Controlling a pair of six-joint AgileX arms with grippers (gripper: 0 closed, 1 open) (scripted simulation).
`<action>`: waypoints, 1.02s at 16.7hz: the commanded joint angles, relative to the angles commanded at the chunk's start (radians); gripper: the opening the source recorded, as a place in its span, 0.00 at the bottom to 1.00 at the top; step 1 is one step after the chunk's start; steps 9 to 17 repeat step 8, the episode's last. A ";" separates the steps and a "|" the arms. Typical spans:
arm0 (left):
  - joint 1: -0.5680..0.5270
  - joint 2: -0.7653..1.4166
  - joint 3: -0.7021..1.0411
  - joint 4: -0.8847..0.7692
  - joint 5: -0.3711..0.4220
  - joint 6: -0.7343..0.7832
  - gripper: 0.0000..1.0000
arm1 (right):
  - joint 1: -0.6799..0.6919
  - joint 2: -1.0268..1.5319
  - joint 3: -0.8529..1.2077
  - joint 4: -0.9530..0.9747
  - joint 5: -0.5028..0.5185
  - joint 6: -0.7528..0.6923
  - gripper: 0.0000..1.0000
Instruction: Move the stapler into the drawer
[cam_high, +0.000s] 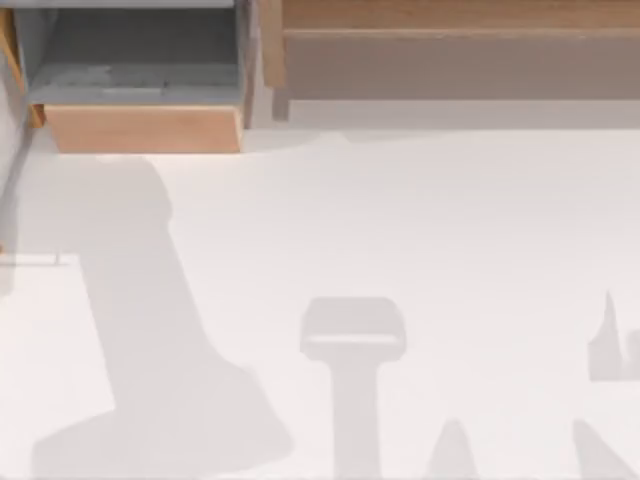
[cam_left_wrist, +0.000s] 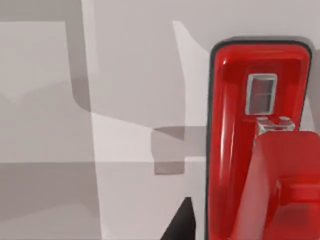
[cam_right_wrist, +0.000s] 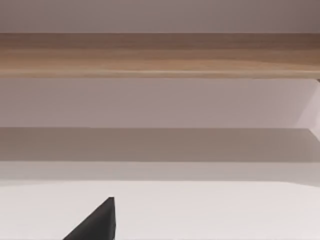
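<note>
Stapler (cam_left_wrist: 240, 145), location? (Ana)

Left wrist view, close up. Glossy red, rounded end, dark rim round the base. A raised red upper part sits over the base, with a small metal-framed slot and a bit of pale metal in the channel. It shows against the white table (cam_high: 400, 220); I cannot tell whether it rests there or is lifted. (Ben)

Nearest thing to it? (Ana)

Left gripper (cam_left_wrist: 182, 225): one dark wedge of it, just beside the stapler's long side. I cannot see contact between them. Jaws: cannot tell if apart or together. (Ben)

Around that? (Ana)

Grey shadow bands and blocks across the white surface beside the stapler. (Ben)

Drawer (cam_high: 145, 128)? (Ana)

Top view, far left corner of the table. It is pulled open, tan wood front panel facing the table, grey floor and walls behind it. To its right, the long brown cabinet front (cam_high: 450, 45) runs along the far edge to the right side. (Ben)

Right arm? (Ana)

Right gripper (cam_right_wrist: 97, 225): a dark wedge in its own wrist view, over white table and facing the cabinet's wood band, with a shaded strip below the band. Jaws: cannot tell either. (Ben)

Anything else from above? (Ana)

Arm shadows: a broad one at the left reaching toward the drawer, a T-shaped one near the middle, smaller ones at the right. (Ben)
</note>
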 joint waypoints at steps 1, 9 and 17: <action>0.000 0.000 0.000 0.000 0.000 0.000 0.90 | 0.000 0.000 0.000 0.000 0.000 0.000 1.00; 0.000 0.000 0.000 0.000 0.000 0.000 1.00 | 0.000 0.000 0.000 0.000 0.000 0.000 1.00; 0.000 0.000 0.000 0.000 0.000 0.000 1.00 | 0.000 0.000 0.000 0.000 0.000 0.000 1.00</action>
